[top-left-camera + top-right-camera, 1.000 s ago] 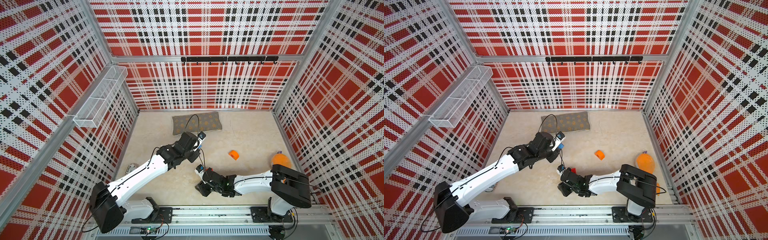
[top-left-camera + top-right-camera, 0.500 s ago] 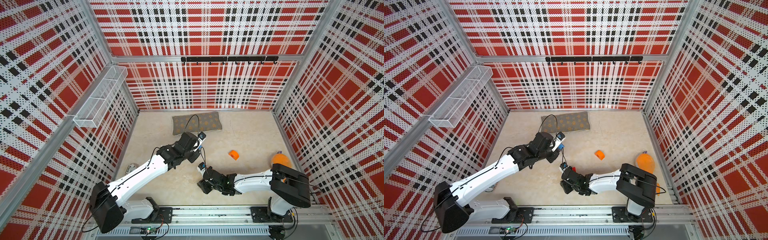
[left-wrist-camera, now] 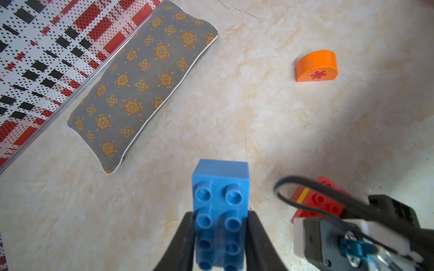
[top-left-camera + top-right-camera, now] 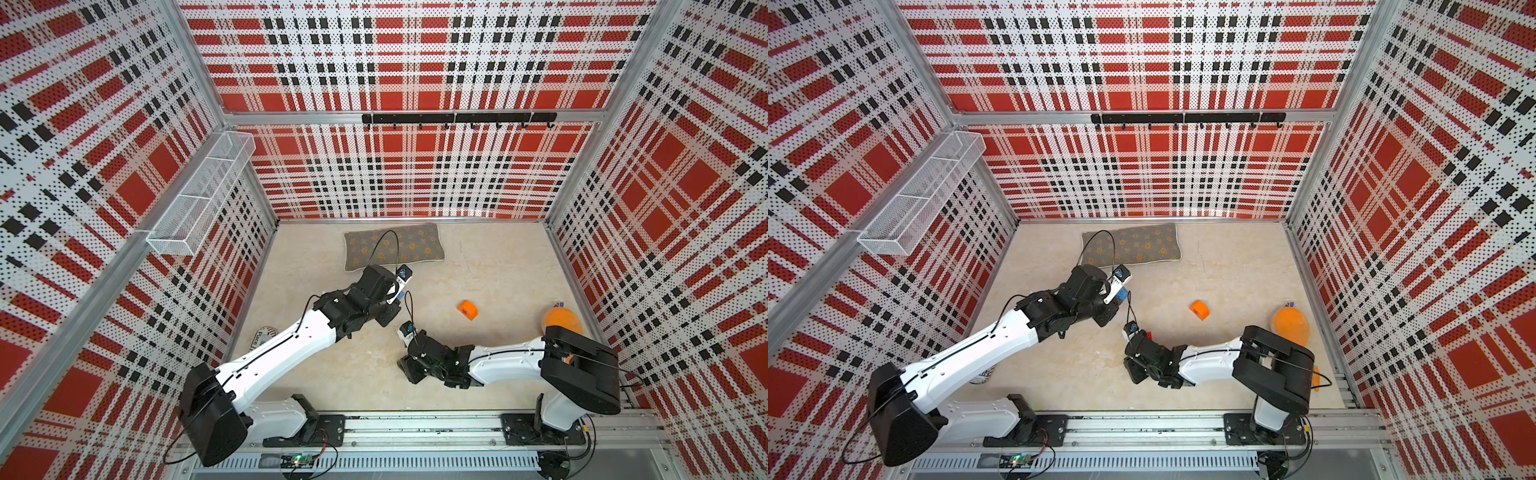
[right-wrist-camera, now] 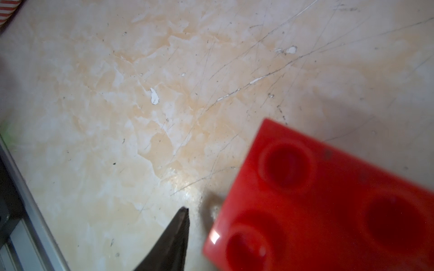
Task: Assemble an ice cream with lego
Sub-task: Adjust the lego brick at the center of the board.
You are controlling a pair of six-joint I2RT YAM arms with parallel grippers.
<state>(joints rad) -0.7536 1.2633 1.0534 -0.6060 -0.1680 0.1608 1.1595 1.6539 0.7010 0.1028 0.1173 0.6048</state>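
While you hold both arms over the middle of the beige marbled surface [image 4: 478, 266], your left fingers [image 3: 183, 239] are clamped narrow on a blue studded plastic brick [image 3: 220, 199]. One finger presses each long side, the studs face the wrist camera, and the free end sticks out past the tips. In a top view only a sliver of the blue brick [image 4: 1122, 294] shows beside the left wrist camera.

Near it, toward your right arm, is a red studded plastic brick [image 3: 326, 201] with a thin yellow layer and a brownish piece stacked against it, half hidden behind the right wrist camera. In the right wrist view the red brick [image 5: 328, 199] is blurred and close. One of your right fingers [image 5: 173, 239] shows a small gap to the brick and the other is hidden, so you cannot tell whether they grip it.

The orange half-round plastic dome [image 4: 468, 310] with a red asterisk lies alone on the surface, well apart from both arms. A grey flower-patterned cushion [image 4: 392, 246] lies by the back wall. A big plain orange round object [image 4: 561, 320] sits at the right edge beside your right arm.
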